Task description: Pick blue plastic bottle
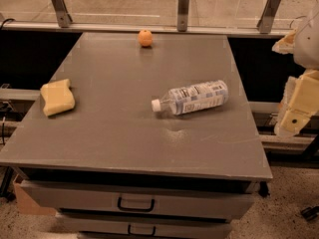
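Observation:
The blue plastic bottle (192,98) lies on its side right of the middle of the grey table top (124,133). It is clear and bluish, with a white-blue label; its white cap points left toward the front. My gripper (295,101) hangs in the air at the right edge of the view, beyond the table's right edge. It is well to the right of the bottle and holds nothing that I can see.
A yellow sponge (57,96) lies at the table's left side. An orange (145,38) sits near the far edge. A metal rail with posts (183,9) runs behind the table. Drawers with handles (135,203) are below the front edge.

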You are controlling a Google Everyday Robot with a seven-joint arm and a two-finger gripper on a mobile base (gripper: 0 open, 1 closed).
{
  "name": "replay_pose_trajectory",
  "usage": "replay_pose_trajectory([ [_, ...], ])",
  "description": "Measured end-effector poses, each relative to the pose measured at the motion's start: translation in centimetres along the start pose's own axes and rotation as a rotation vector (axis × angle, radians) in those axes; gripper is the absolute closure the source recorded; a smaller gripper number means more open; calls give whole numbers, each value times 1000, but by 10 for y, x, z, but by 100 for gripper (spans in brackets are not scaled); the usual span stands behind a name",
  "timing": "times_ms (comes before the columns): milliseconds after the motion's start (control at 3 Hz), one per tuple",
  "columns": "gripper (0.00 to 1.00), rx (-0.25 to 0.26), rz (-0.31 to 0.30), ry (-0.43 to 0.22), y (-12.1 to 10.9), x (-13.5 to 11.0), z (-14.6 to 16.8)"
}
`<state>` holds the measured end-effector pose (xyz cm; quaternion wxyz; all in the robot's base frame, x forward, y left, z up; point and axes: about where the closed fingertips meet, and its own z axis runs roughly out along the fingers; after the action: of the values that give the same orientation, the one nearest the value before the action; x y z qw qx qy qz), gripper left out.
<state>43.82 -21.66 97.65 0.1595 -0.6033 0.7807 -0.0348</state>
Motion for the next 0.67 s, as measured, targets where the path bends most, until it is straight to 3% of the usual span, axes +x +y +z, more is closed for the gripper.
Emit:
replay_pose_trajectory([
  [333,0,0,0,0,0,0,0],
  [667,0,-4,-54,-24,-9,-23,12],
])
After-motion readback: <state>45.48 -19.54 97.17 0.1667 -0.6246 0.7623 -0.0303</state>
